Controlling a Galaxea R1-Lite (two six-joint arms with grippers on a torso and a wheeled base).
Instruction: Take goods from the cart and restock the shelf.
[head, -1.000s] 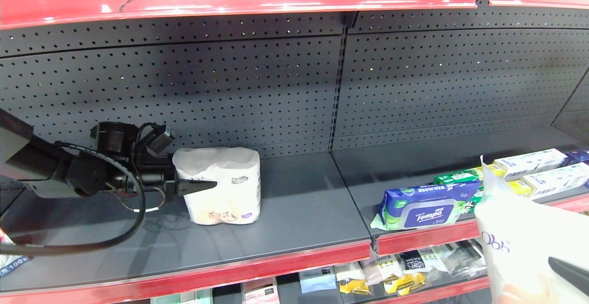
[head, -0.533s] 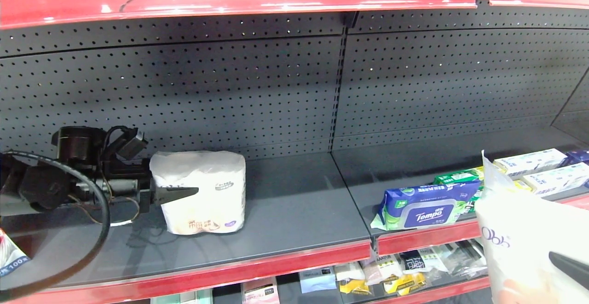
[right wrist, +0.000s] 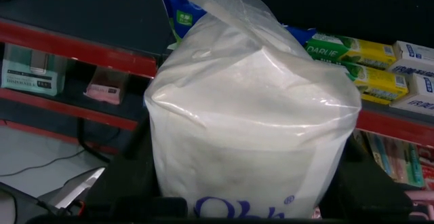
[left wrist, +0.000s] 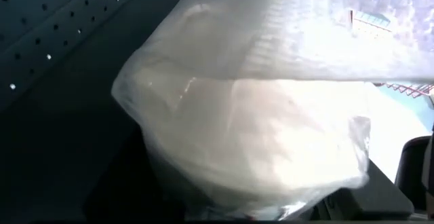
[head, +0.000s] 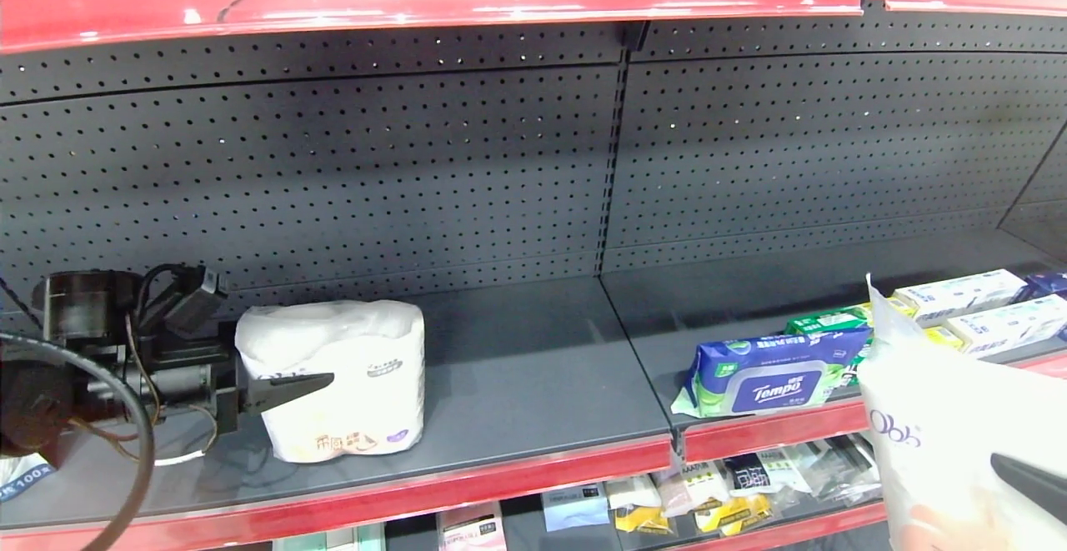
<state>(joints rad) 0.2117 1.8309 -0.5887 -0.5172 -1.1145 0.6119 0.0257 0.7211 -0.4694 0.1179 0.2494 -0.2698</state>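
While left gripper (head: pixel 321 372) squeezes toilet roll pack (head: pixel 350 401) from side, pack stands upright on left part of shelf (head: pixel 533 384), near red front edge. One dark finger lies across pack front; other finger hidden behind pack. Cannot tell if pack bottom fully rests on shelf. Right gripper (head: pixel 1013 472) clamped on second roll pack (head: pixel 934 443), held up in front of shelf, low on right, plastic top sticking up. Blue wipes pack (head: pixel 763 376) lies on right part of shelf, near held pack. Green boxes (head: pixel 825 320) and white boxes (head: pixel 959 293) behind it. Small goods (head: pixel 717 493) on level below.
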